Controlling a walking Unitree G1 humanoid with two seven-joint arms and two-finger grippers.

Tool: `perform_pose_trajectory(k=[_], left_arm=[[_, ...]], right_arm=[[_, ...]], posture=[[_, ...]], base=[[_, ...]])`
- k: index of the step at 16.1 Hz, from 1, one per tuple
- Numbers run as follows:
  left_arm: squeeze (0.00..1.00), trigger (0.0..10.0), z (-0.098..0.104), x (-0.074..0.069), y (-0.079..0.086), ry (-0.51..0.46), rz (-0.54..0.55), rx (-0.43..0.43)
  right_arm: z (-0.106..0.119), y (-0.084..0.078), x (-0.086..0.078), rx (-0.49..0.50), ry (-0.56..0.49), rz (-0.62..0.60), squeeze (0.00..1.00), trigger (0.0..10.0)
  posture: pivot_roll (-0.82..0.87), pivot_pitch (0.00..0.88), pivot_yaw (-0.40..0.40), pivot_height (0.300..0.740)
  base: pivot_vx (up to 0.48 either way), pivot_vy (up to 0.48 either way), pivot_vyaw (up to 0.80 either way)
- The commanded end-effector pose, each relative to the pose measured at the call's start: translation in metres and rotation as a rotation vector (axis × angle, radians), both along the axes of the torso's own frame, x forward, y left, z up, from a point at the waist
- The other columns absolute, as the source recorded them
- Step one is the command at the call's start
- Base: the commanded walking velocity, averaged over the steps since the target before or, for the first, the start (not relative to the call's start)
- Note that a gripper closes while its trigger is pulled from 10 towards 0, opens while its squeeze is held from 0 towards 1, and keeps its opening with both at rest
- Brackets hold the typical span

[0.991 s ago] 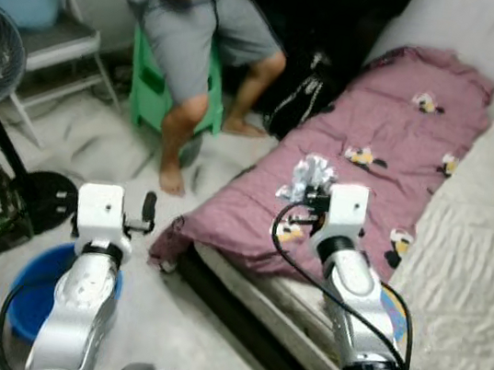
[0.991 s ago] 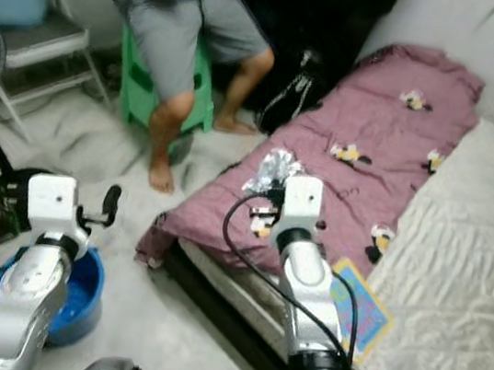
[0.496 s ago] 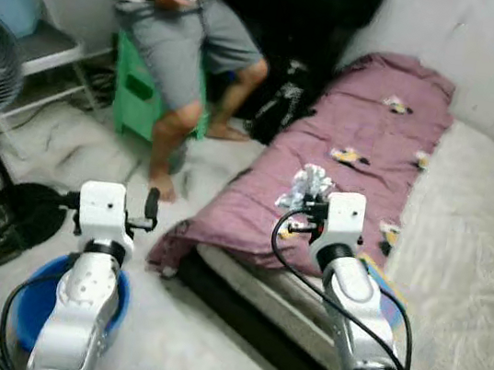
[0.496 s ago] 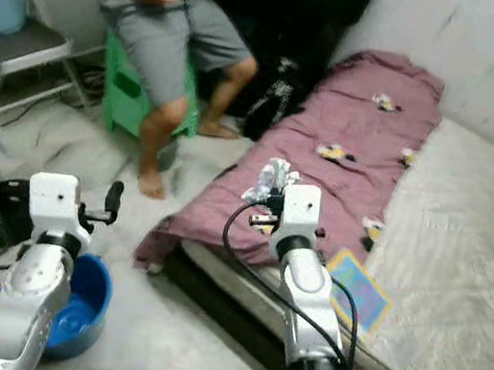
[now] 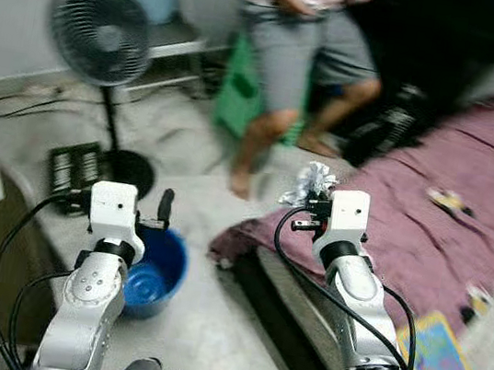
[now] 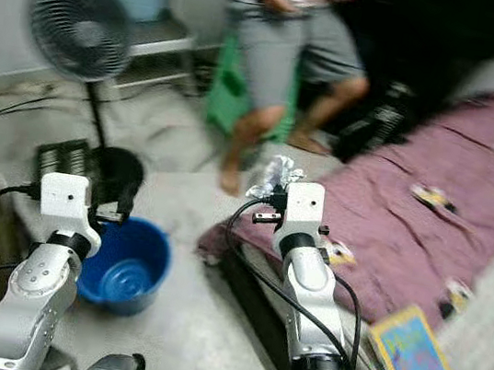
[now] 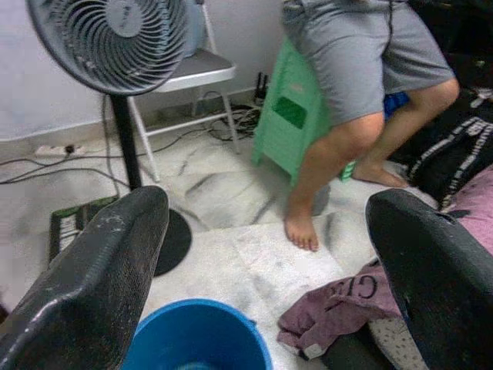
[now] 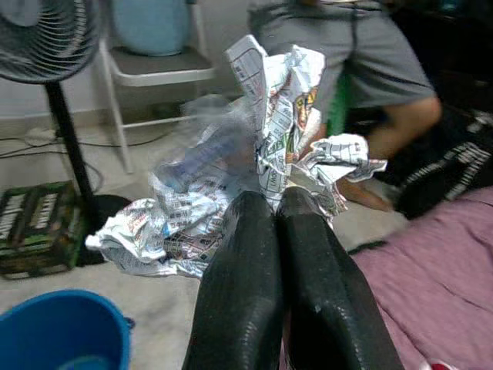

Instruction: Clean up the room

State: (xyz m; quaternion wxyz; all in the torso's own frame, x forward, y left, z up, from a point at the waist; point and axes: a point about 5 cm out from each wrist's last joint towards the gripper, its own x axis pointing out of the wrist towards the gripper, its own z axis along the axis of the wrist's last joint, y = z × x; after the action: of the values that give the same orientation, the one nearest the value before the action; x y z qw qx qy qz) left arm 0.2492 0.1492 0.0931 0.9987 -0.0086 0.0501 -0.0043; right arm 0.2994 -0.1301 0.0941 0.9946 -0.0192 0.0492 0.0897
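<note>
My right gripper (image 5: 310,197) is shut on a crumpled wad of newspaper (image 5: 311,177), held up over the near corner of the bed. In the right wrist view the two fingers (image 8: 246,254) press together on the base of the newspaper (image 8: 269,116). A blue bucket (image 5: 156,267) stands on the floor below and left of that hand, just right of my left arm. My left gripper (image 7: 266,204) is open and holds nothing, hovering above the bucket's rim (image 7: 192,324).
A person (image 5: 311,36) sits on a green stool (image 5: 240,91) ahead. A standing fan (image 5: 98,28) and a black crate (image 5: 73,164) are at the left, with a folding chair (image 7: 192,73) behind. The bed with a purple blanket (image 5: 447,215) and a colourful book (image 5: 439,363) lies to the right.
The whole picture has swung right, so the camera turned: fan and bucket now sit nearer the middle. The right gripper still holds the newspaper; the left stays open.
</note>
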Motion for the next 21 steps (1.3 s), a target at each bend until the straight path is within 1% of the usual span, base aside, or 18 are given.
perform_pose_trajectory(k=[1, 10, 12, 14, 21], left_arm=[[0.00, 10.0, 0.0021, -0.0022, -0.0066, -0.013, -0.037, -0.023], [0.00, 10.0, -0.0009, -0.0048, -0.0042, 0.008, -0.042, -0.031], [0.00, 10.0, -0.0009, -0.0048, -0.0042, 0.009, -0.044, -0.032], [0.00, 10.0, 0.0002, -0.0050, -0.0054, 0.002, -0.059, -0.042], [0.00, 10.0, 0.0015, -0.0040, -0.0069, -0.009, -0.081, -0.055]], right_arm=[[0.0009, -0.0042, 0.0002, 0.000, -0.002, -0.009, 0.00, 10.0], [-0.0001, -0.0039, -0.0015, 0.002, 0.002, -0.008, 0.00, 10.0], [-0.0002, -0.0038, -0.0017, 0.004, 0.002, -0.009, 0.00, 10.0], [-0.0005, -0.0032, -0.0015, 0.008, 0.003, -0.009, 0.00, 10.0], [-0.0008, -0.0023, 0.0001, 0.010, 0.003, -0.009, 0.00, 10.0]], posture=[[0.00, 0.000, -0.075, 0.740], [0.00, 0.000, -0.074, 0.740], [0.00, 0.000, -0.074, 0.740], [0.00, 0.000, -0.072, 0.740], [0.00, 0.000, -0.073, 0.740]], base=[[0.000, 0.000, 0.80], [0.000, 0.000, 0.80], [0.000, 0.000, 0.56], [0.000, 0.000, 0.00], [0.334, 0.000, 0.00]])
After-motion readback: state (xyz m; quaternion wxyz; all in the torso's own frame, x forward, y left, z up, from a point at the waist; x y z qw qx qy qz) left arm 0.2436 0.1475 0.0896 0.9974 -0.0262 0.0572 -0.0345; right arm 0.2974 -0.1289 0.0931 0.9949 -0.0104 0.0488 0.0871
